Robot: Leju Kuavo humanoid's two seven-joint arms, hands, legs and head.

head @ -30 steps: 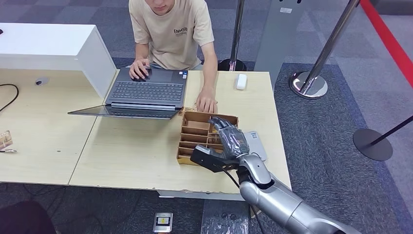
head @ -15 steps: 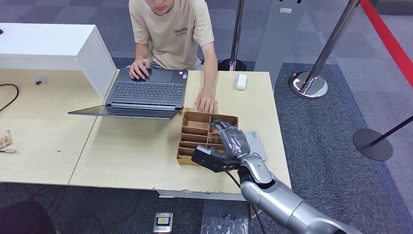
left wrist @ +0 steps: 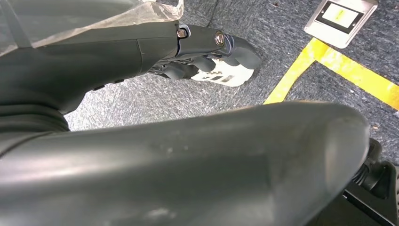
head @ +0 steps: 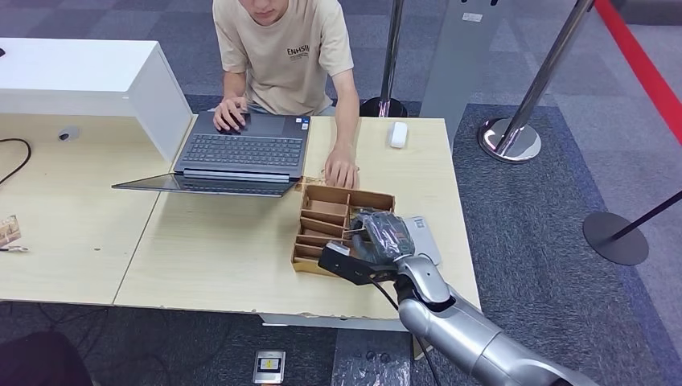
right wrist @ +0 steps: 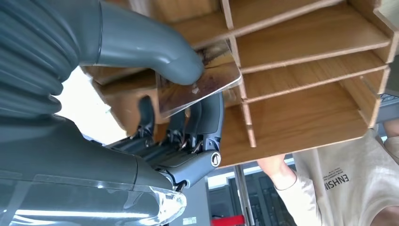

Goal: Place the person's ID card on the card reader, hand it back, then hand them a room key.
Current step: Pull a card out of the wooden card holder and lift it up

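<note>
Take the wooden compartment tray [head: 326, 223] on the light table [head: 225, 257] as your landmark. Left of it, across the table, you see an open laptop [head: 240, 151], with one hand of the person [head: 283, 50] on its palm rest; the person's other hand [head: 341, 170] rests on the table just beyond the tray's far wall. Over the tray's right-hand compartments you see the robot's right hand [head: 383, 235], fingers curled down into them. In the right wrist view that hand [right wrist: 179, 94] pinches a room key card [right wrist: 200, 87] between its thick thumb and the darker fingers [right wrist: 209, 117] beneath, the card held against the tray's dividers [right wrist: 301, 61]. Just right of the tray, touching the hand's far side, lies a flat grey card reader [head: 422, 235]. Beyond the tray, near the table's far edge, sits a small white device [head: 398, 133]. The left hand [left wrist: 207, 56] hangs over grey carpet, well away from the tray; its fingers are open.
</note>
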